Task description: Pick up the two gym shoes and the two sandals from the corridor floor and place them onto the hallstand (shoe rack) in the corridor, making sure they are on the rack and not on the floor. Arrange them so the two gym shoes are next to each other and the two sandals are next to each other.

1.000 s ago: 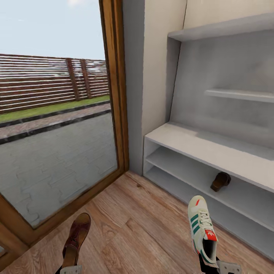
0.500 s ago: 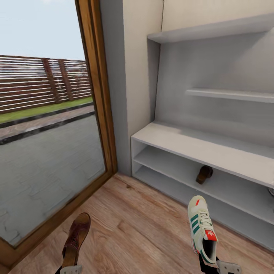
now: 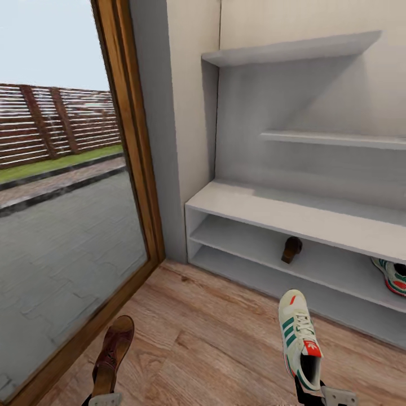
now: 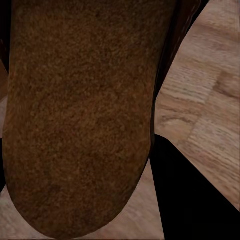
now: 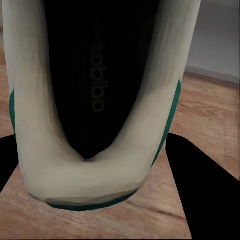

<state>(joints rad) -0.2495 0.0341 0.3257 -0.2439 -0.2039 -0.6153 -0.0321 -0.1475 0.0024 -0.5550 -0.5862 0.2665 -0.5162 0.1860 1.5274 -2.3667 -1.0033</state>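
In the head view my left gripper (image 3: pixel 104 398) at the bottom edge is shut on the heel of a dark-brown sandal (image 3: pixel 114 354) that points away from me; its sole (image 4: pixel 80 115) looms large in the left wrist view. My right gripper (image 3: pixel 312 390) is shut on the heel of an off-white gym shoe (image 3: pixel 300 338), whose opening (image 5: pixel 95 165) shows in the right wrist view. Both are held over the corridor floor (image 3: pixel 214 332). The pale-grey hallstand (image 3: pixel 293 214) stands ahead on the right. In its upper compartment lie the other sandal (image 3: pixel 291 249) and, at the right edge, the other gym shoe (image 3: pixel 392 275).
A tall glass door with a wooden frame (image 3: pixel 131 169) takes up the left side, with paving and a fence outside. A grey wall strip (image 3: pixel 169 124) separates it from the hallstand. Two staggered upper shelves (image 3: pixel 332 138) jut from the back panel.
The whole view has swung, so the door and hallstand slid leftward in the picture and the second gym shoe on the rack came into sight. Both held shoes keep their places.
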